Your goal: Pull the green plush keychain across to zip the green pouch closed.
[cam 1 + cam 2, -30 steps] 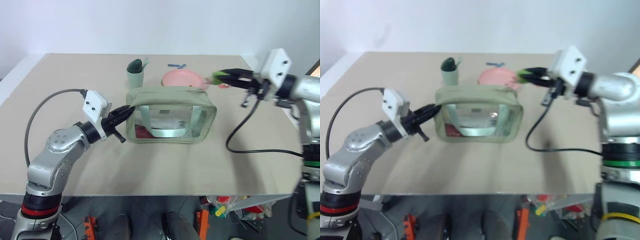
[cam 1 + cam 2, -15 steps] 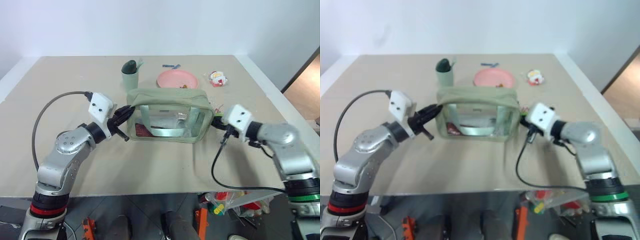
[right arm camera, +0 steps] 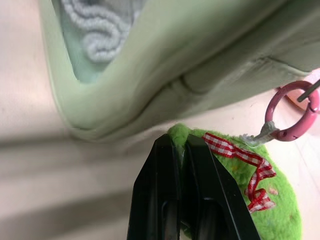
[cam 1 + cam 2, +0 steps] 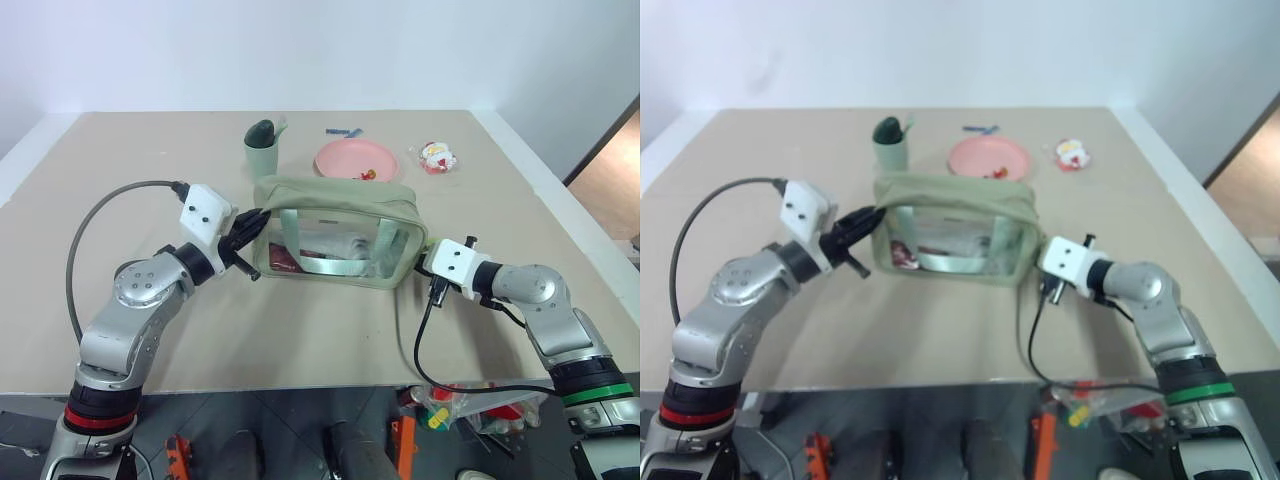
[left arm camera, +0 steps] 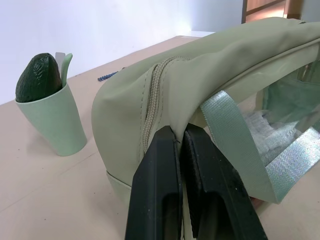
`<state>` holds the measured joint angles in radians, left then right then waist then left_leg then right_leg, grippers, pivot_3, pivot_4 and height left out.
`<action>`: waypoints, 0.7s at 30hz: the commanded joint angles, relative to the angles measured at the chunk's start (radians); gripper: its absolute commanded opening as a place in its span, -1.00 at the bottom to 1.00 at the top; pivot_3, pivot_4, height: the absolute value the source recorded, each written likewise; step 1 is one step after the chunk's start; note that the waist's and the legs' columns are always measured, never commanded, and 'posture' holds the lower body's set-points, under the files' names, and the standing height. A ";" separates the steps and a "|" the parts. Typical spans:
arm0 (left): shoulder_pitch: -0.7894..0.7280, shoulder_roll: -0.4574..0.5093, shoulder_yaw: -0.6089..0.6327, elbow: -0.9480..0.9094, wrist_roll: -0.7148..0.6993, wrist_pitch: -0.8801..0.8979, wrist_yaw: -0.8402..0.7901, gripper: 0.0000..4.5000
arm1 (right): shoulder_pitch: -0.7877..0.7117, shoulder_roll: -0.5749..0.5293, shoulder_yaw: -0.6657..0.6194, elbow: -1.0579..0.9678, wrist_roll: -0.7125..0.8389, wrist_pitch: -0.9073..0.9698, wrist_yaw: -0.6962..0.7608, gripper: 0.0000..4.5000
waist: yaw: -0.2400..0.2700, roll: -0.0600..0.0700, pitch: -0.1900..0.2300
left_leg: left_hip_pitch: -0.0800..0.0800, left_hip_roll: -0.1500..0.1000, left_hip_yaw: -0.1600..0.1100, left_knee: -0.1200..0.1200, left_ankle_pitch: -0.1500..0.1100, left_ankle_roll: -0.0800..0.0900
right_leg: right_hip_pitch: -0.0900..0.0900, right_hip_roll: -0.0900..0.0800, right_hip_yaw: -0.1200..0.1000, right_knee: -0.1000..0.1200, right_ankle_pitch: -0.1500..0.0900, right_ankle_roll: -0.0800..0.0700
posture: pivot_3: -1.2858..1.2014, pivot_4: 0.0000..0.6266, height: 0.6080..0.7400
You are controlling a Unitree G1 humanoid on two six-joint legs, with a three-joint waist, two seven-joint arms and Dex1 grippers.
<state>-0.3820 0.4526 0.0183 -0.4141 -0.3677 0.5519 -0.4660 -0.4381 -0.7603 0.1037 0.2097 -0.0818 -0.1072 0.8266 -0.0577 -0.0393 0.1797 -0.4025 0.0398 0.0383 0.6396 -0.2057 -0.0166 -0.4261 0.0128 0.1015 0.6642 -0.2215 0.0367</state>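
We see our left gripper [image 5: 179,137] pinching the boxy fabric green pouch [image 4: 335,235] at nine o'clock; our right gripper [image 3: 176,145] seemingly clamps the fuzzy green plush keychain [image 3: 250,197] at three o'clock.

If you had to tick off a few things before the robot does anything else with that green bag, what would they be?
1. Left pincer clamped on the bag's end: ok.
2. Right pincer shut on the fuzzy green charm: ok.
3. Pink ring joined to the charm: ok.
4. Zip closed at the left end: ok.
5. Zip closed all the way across: cannot tell.
6. Cup and plate behind the bag, out of the way: ok.
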 commanded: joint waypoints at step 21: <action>0.002 0.129 0.162 -0.014 -0.266 0.085 -0.195 1.00 | -0.030 -0.077 -0.306 -0.234 0.521 0.369 0.196 0.99 | 0.000 0.000 0.000 | -0.001 0.000 -0.002 0.000 0.000 0.000 | 0.000 0.000 -0.002 0.000 -0.001 0.000 | 0.03 -0.52 1.00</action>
<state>-0.3784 0.5716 0.1728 -0.4036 -0.6242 0.6531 -0.6502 -0.4596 -0.8178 -0.1773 -0.0022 0.4421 0.2646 1.0256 -0.0577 -0.0393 0.1801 -0.4037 0.0395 0.0364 0.6393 -0.2060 -0.0162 -0.4262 0.0124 0.0992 0.6640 -0.2228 0.0365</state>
